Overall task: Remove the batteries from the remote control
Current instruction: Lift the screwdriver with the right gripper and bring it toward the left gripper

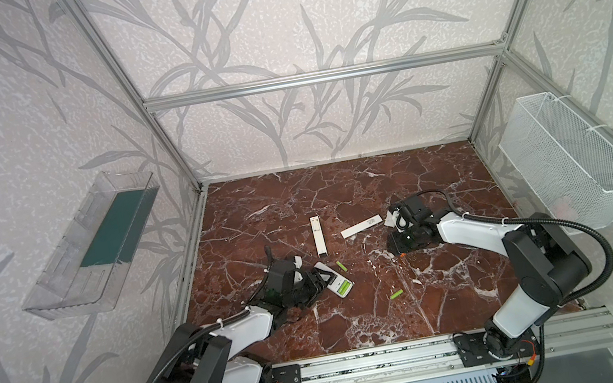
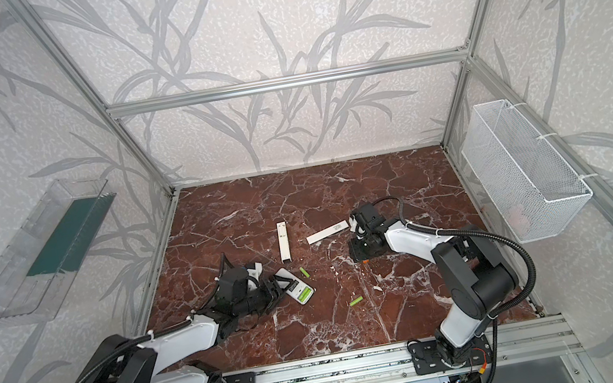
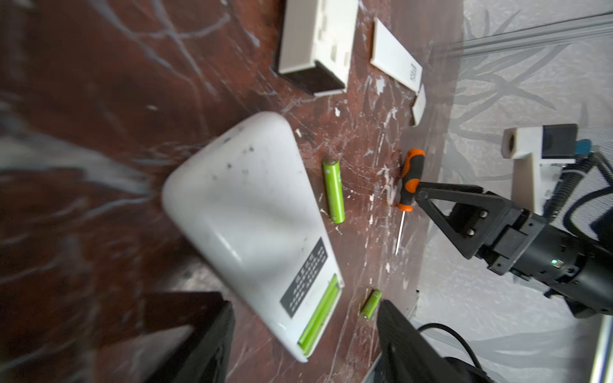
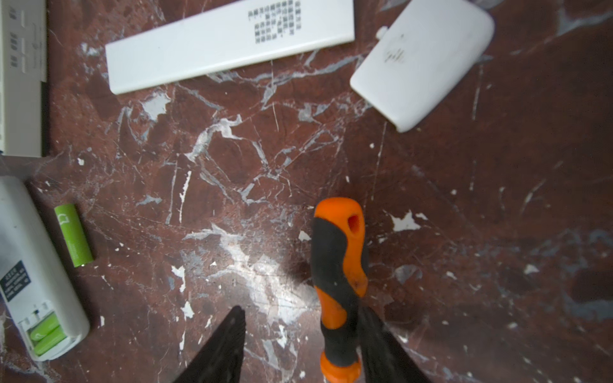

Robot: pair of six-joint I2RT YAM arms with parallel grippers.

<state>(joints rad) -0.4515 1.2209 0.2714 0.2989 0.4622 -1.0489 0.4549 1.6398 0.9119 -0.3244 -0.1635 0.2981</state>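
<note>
Marble table (image 1: pixel 462 301): two batteries (image 1: pixel 344 288) sit in the remote (image 1: pixel 332 281), a third battery (image 1: pixel 341 266) at its 1 o'clock, a fourth battery (image 1: pixel 396 294) at 4 o'clock. Left gripper (image 3: pixel 305 308) gapes around the remote; right gripper (image 4: pixel 302 315) gapes beside a screwdriver (image 4: pixel 338 265).

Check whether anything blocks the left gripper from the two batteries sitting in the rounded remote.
Nothing visible does. The cover is off and lies apart, so the two batteries sit exposed in the rounded remote, just ahead of the left gripper, whose jaws stand open. A loose battery lies beside the remote, not across the path.
</note>
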